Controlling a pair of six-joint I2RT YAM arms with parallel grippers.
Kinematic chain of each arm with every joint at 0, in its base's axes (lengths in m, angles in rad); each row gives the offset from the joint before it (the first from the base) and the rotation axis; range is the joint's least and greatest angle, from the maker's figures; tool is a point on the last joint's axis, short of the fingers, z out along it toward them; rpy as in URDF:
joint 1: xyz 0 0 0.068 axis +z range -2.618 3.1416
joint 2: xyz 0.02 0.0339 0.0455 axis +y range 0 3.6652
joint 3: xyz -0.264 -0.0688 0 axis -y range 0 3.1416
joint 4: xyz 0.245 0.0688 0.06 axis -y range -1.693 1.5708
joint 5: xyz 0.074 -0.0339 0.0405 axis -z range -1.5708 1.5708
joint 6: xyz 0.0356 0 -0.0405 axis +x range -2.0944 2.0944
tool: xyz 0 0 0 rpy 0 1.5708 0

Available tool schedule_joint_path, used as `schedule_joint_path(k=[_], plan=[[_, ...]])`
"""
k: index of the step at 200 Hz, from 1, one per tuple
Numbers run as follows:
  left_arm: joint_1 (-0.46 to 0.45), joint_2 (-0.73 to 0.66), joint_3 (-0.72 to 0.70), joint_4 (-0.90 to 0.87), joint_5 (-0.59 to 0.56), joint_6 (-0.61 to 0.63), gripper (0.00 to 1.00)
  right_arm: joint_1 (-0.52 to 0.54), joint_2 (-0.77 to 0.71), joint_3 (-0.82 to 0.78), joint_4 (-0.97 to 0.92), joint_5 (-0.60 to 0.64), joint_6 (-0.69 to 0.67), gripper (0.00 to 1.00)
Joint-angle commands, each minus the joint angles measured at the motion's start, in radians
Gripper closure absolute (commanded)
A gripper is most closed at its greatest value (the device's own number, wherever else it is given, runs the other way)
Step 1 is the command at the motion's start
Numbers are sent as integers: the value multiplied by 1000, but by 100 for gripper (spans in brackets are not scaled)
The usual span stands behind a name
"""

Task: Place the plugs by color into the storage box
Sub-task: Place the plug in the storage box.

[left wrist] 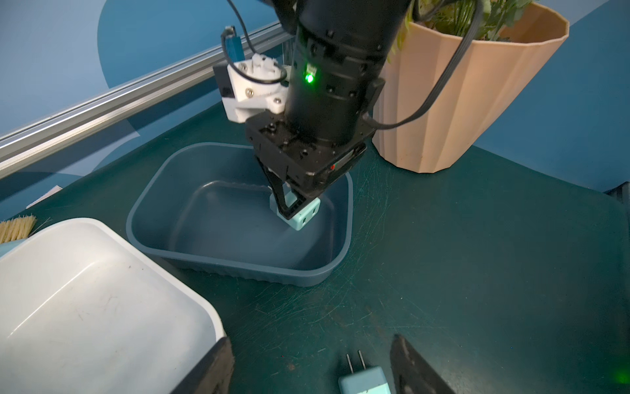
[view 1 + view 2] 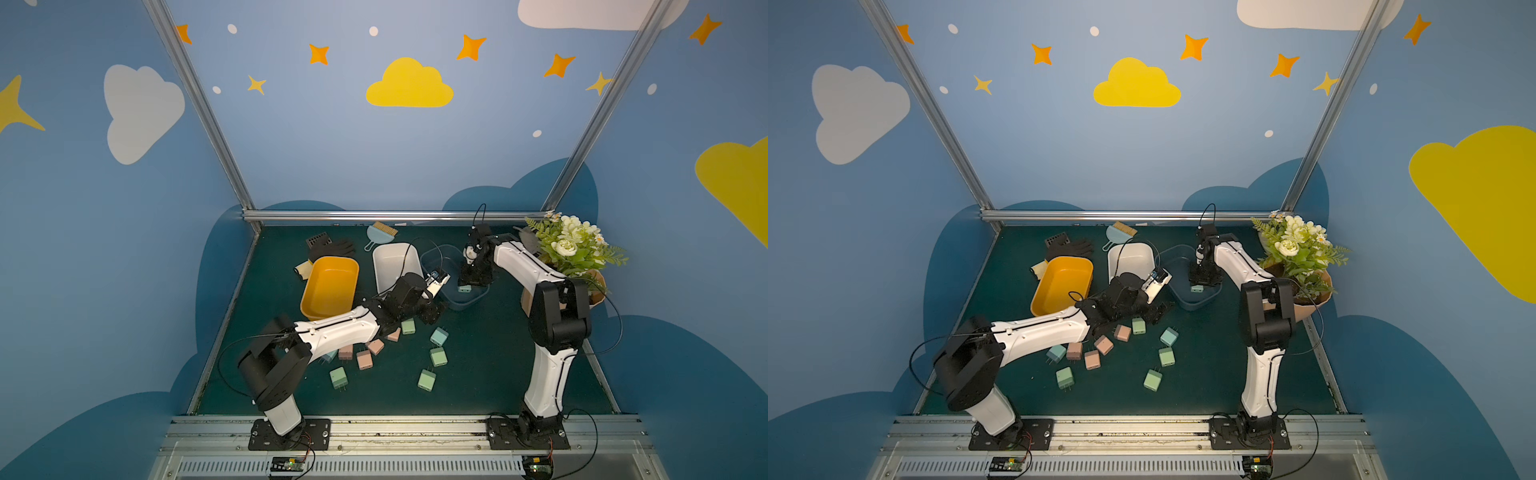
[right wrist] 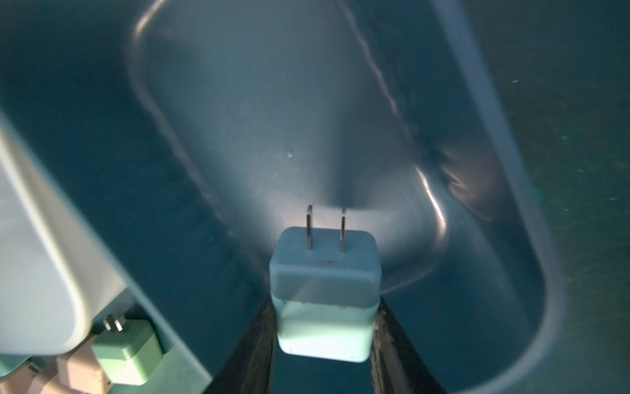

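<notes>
The right gripper [image 2: 1198, 284] holds a blue plug [image 2: 1197, 288] low inside the blue bin [image 2: 1187, 305]; loose plugs [image 2: 1153, 380] lie scattered on the mat [image 2: 1208, 386].

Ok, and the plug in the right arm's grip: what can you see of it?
The light blue plug: small rounded cube of matte-looking plastic, two metal prongs pointing sideways from the right pincer, toward the back of the blue bin. The pincer is shut on two opposite sides. It hangs low inside the bin; floor contact cannot be told.

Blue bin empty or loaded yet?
Empty but for one light blue plug, clamped in the right gripper; blue bin floor otherwise bare.
</notes>
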Motion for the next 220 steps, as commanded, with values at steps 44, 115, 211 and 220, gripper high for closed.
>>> schedule_joint_path(k=[44,115,211,220], plan=[[3,2,-24,-21,-32,-33,24,38,-49,21,-22,15,-28,42],[-8,-31,-24,-74,-8,-46,26,90,-258,-60,-7,-7,-19,43],[-118,-97,-114,-155,-13,72,31,157,-626,-466,66,-83,35,51],[-125,-104,-132,-156,0,62,32,161,-657,-504,64,-87,40,52]])
